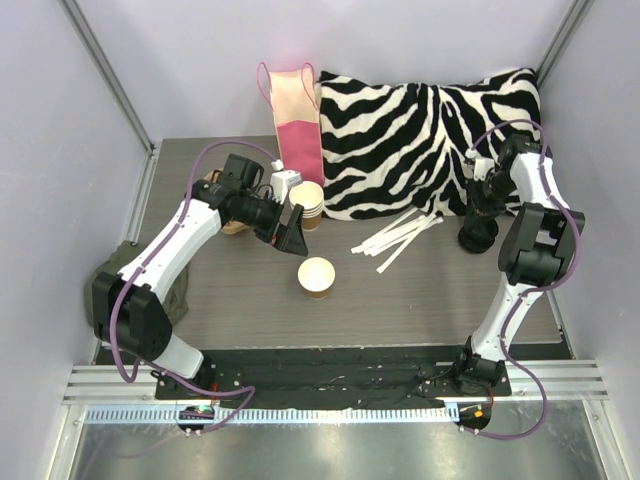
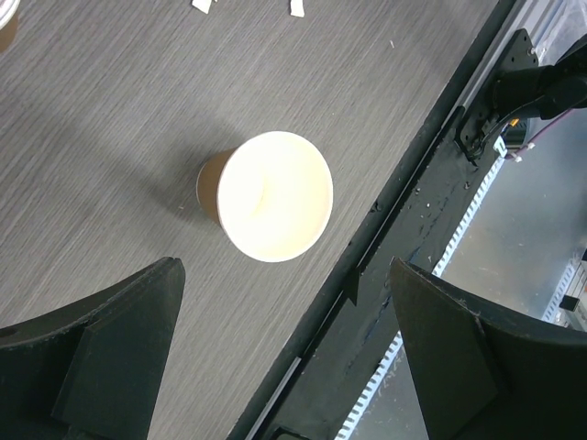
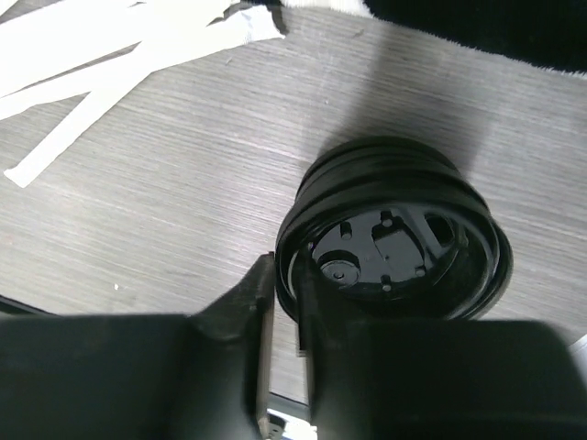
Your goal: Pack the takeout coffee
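Kraft-brown cup (image 1: 316, 277) stands upright at the centre of the bench (image 1: 420, 300), just below the left pincer (image 1: 292, 238), whose jaws gape wide. Closing off-centre could tip it over. At far right, the right pincer (image 3: 284, 302) sits at the rim of the black lid (image 3: 394, 229); its grip cannot be told.

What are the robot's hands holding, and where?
Left hand: nothing, open near the brown cup. Right hand straddles the rim of the black lid stack; grip unclear.

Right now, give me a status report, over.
Left hand open above upright kraft cup. Right hand at rim of black lids, grip unclear. Nothing blocking the cup.
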